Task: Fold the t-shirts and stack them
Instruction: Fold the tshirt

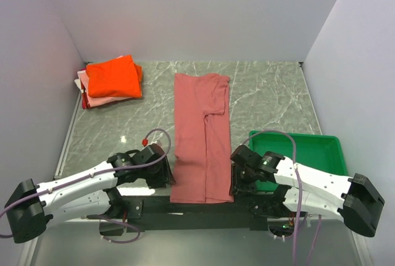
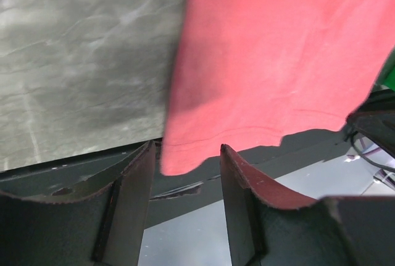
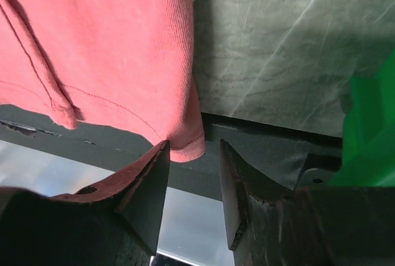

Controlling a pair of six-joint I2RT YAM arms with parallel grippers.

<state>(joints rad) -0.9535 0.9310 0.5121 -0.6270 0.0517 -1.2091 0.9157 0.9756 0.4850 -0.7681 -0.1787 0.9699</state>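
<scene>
**Salmon tee folded to a long strip, an open pincer at each near corner**

Cotton lies in two places on the grey, marble-veined surface (image 1: 271,93). At the back left is one stack: a bright orange t-shirt (image 1: 113,76) folded to a soft rectangle on top, with paler layers (image 1: 92,100), pink and whitish, showing beneath. How many there are I cannot count.

Two arms reach in from the near edge. The left pincer (image 2: 187,145) stands part open and clamps nothing. The near left corner of the hem lies just at the mouth of its dark, flat fingers.

In the middle lies one large salmon t-shirt (image 1: 202,136), folded lengthwise into a long narrow strip. Its fine knit is smooth and a stitched hem runs along the near end, which overhangs the black front edge.

The right pincer (image 3: 194,144) is likewise part open. The right hem corner touches its left fingertip, but nothing is pinched.

At the far right sits one green tray (image 1: 311,150), a shallow rectangle of glossy plastic with a raised rim. The right arm crosses its near left corner.
</scene>
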